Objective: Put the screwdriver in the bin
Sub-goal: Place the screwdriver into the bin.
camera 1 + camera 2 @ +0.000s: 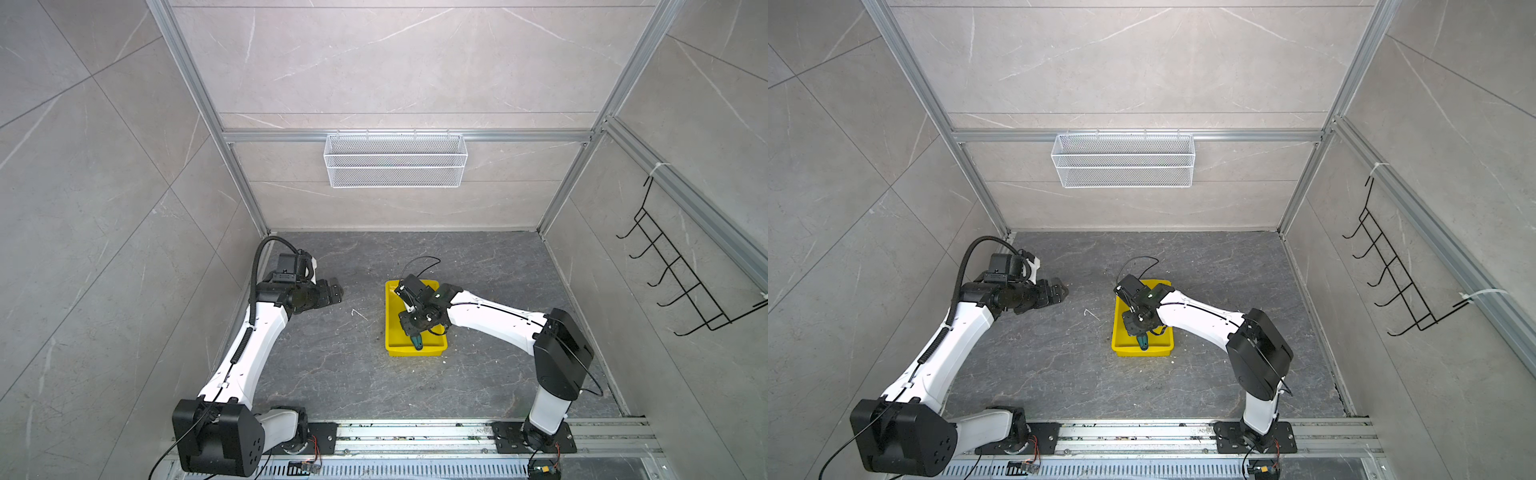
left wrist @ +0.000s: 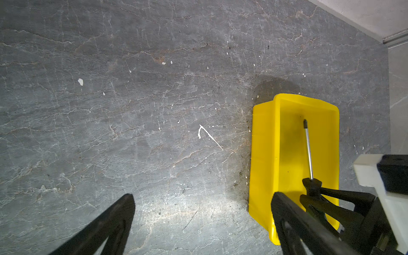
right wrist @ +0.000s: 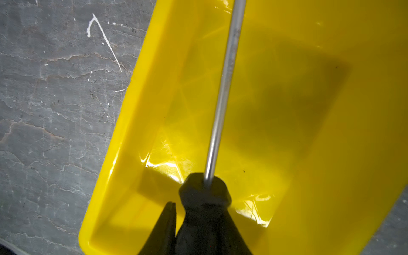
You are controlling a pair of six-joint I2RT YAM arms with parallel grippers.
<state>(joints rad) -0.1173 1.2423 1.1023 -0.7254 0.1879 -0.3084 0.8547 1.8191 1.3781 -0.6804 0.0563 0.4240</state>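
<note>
Your right gripper (image 3: 199, 207) is pinching the screwdriver (image 3: 223, 92) over the yellow bin (image 3: 132, 132); only the left wrist view is showing its tip; left gripper (image 2: 203, 196) spread.

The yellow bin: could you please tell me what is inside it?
The screwdriver, handle clamped by the right gripper, shaft pointing along the bin. The gripper hides the floor under it; whether the tip touches down is unclear.

One screwdriver (image 1: 417, 342), one bin (image 1: 390, 328), one basket (image 1: 395, 160), one rack (image 1: 680, 258), two arms (image 1: 249, 353) (image 1: 490, 316)
</note>
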